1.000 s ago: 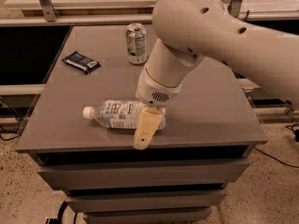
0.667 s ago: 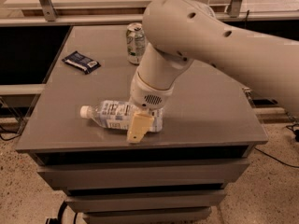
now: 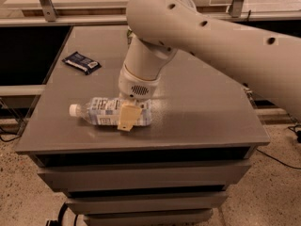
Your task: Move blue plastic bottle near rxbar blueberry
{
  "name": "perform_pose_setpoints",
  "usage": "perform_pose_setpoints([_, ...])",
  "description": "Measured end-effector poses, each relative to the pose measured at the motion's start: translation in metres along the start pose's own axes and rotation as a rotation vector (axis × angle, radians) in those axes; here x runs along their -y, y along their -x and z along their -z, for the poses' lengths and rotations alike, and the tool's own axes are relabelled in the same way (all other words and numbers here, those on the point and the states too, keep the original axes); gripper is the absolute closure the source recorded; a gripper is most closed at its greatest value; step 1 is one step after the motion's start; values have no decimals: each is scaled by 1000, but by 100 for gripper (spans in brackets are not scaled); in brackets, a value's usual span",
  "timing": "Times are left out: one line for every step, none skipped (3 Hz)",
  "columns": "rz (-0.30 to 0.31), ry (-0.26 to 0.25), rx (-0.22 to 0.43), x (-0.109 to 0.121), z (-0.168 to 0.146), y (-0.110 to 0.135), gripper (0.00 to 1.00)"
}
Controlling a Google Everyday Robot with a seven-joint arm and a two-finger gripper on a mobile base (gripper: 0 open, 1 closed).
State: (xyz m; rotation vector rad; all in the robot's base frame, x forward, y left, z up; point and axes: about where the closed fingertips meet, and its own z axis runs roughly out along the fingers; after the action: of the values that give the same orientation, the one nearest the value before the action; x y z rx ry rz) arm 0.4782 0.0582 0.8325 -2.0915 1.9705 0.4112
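Observation:
The blue plastic bottle (image 3: 106, 112) lies on its side near the front left of the grey table (image 3: 202, 112), white cap pointing left. My gripper (image 3: 128, 117) comes down on the bottle's right half. One yellowish finger (image 3: 128, 118) lies across the bottle's near side; the other is hidden behind it. The jaws are closed on the bottle. The rxbar blueberry (image 3: 81, 62), a flat dark navy wrapper, lies at the table's back left, well apart from the bottle.
My large pale arm (image 3: 211, 36) crosses the back and right of the table and hides what stands behind it. The table's front edge is just below the bottle. Drawers sit below the tabletop, and a shelf runs behind the table.
The gripper and the bottle have moved left together along the front of the table. The arm has swung left and now covers the drink can. The rxbar has not moved.

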Motion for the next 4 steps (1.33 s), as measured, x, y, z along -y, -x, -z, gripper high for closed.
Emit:
perform_pose_setpoints([-24, -12, -19, 30, 8, 10, 100])
perform_pose_setpoints([-64, -41, -35, 60, 17, 20, 100])
perform_pose_setpoints([-137, -84, -60, 89, 20, 21, 100])
perform_pose_setpoints([-247, -148, -45, 109, 19, 13, 100])
